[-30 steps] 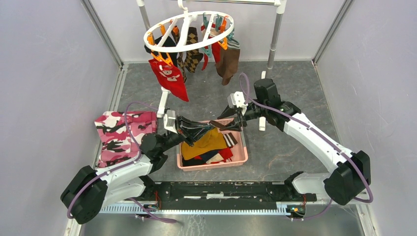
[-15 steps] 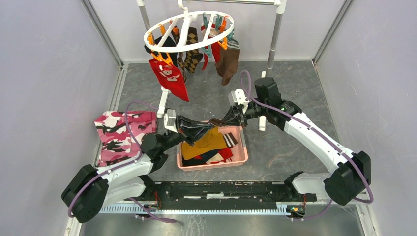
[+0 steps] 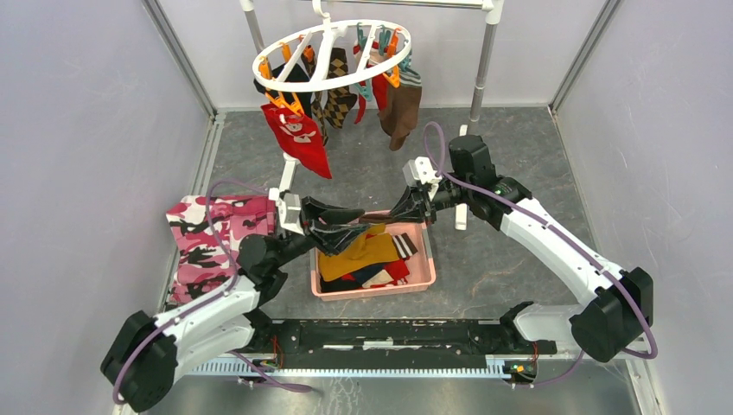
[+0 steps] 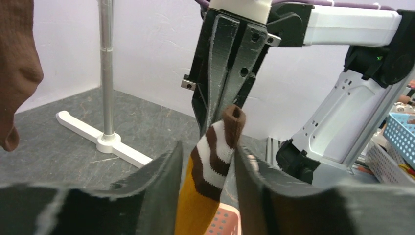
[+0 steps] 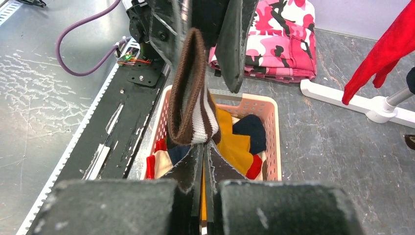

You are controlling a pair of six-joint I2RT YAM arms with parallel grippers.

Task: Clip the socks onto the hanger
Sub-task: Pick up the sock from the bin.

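Currently, the pink basket (image 3: 372,291) on the table (image 3: 519,156) holds loose socks (image 3: 385,275) in mustard, navy and red. Just above it, the right jaws are clamped on a brown-and-white striped sock (image 4: 211,152). The left jaws stand parted around it. The hanger (image 3: 261,64) hangs far back, with socks clipped on.

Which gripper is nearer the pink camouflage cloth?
Left. The left gripper is over the basket, just right of the camouflage cloth; the right gripper, shut on the striped sock, is farther right beyond it.
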